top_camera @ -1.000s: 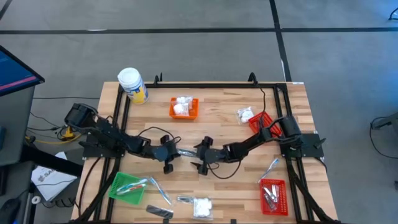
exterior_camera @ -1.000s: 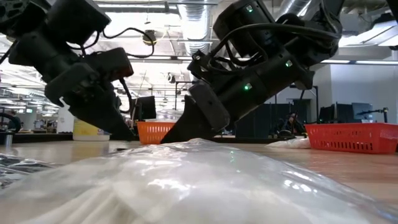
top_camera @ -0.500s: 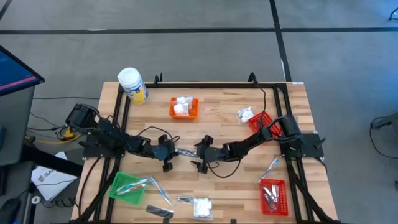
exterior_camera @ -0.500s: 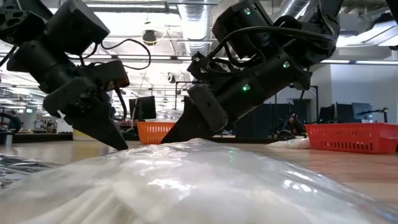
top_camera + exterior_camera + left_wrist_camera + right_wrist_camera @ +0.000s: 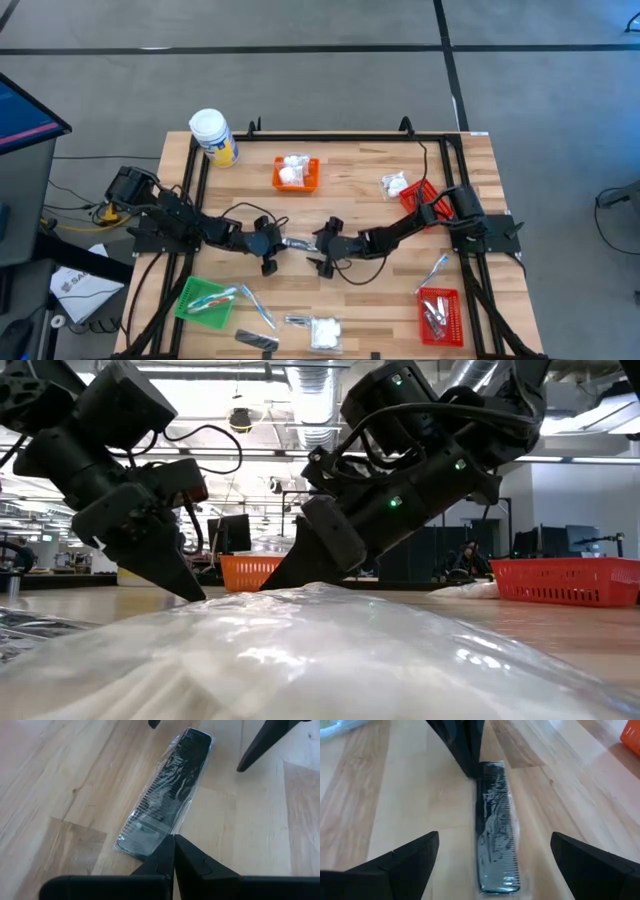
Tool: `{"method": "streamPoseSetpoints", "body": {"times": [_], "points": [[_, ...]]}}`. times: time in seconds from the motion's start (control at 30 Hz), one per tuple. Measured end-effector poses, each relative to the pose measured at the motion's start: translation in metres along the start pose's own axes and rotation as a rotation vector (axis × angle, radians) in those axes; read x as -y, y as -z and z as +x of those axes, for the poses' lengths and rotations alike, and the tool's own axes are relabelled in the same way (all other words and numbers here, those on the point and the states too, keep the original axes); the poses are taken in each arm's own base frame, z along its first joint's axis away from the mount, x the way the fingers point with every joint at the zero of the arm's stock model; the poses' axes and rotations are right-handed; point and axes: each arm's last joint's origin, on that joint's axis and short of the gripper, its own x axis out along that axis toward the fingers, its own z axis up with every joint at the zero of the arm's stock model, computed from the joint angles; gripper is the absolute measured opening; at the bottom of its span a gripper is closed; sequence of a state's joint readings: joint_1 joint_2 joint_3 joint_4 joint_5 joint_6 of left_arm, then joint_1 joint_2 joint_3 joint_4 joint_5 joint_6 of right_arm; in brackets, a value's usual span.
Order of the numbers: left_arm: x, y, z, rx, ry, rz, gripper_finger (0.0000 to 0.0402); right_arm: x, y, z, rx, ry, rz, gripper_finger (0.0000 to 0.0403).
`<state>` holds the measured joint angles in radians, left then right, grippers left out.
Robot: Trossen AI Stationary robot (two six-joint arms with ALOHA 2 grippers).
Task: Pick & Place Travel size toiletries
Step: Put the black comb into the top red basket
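Observation:
A black comb in a clear wrapper [image 5: 298, 243] lies flat on the wood mid-table, between my two grippers. It also shows in the left wrist view [image 5: 167, 790] and the right wrist view [image 5: 495, 825]. My left gripper [image 5: 272, 246] is shut, and its tips [image 5: 174, 837] stand at the comb's left end. My right gripper [image 5: 322, 250] is open wide at the comb's right end. Its fingers [image 5: 405, 860] stand on either side of that end, apart from it. In the low view a clear-wrapped white packet [image 5: 300, 650] hides the comb. My left gripper's shut fingertips [image 5: 470, 770] come slanting down from the table's left to the wrapper's edge [image 5: 162, 839] at the comb's left end. Whether they touch the wrapper or only the wood beside it, I cannot tell. The comb lies flat on the table.
Orange basket with white packets [image 5: 296, 172] at the far middle. Red basket [image 5: 420, 193] far right, a white packet [image 5: 394, 184] beside it. Red basket with silvery sachets [image 5: 438, 313] near right. Green basket [image 5: 207, 299], sticks [image 5: 258, 305] and a white packet [image 5: 323, 331] near. Jar [image 5: 213, 137] far left.
My left gripper has drawn back a little toward the table's left and stayed shut. The right gripper has kept still and open. The comb lies where it was.

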<state>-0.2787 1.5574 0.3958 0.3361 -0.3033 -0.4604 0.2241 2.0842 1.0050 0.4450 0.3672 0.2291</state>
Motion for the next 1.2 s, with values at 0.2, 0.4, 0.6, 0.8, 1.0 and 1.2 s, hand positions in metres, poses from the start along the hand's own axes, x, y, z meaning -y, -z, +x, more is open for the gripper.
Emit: {"method": "streamPoseSetpoints", "body": {"times": [0.2,0.4,0.6,0.8,1.0,1.2], "points": [[0.001,0.001,0.0,-0.02,0.031,-0.016,0.0001,0.002,0.0,0.001,0.0,0.005,0.011,0.0377],[0.001,0.001,0.0,-0.036,0.047,-0.024,0.0001,0.002,-0.001,0.001,0.003,0.003,0.012,0.0377],[-0.006,0.006,0.006,-0.094,0.024,-0.068,0.0001,0.002,-0.001,0.001,0.004,0.003,0.022,0.0377],[-0.007,0.005,0.01,-0.1,0.046,-0.089,0.0001,0.002,-0.001,0.001,-0.006,-0.04,0.052,0.0377],[-0.007,0.005,0.01,-0.101,0.052,-0.09,0.0001,0.008,0.0,0.003,-0.038,-0.052,0.104,0.0377],[-0.007,0.005,0.01,-0.099,0.053,-0.085,0.0001,0.018,0.0,0.006,-0.081,-0.043,0.188,0.0377]]}}
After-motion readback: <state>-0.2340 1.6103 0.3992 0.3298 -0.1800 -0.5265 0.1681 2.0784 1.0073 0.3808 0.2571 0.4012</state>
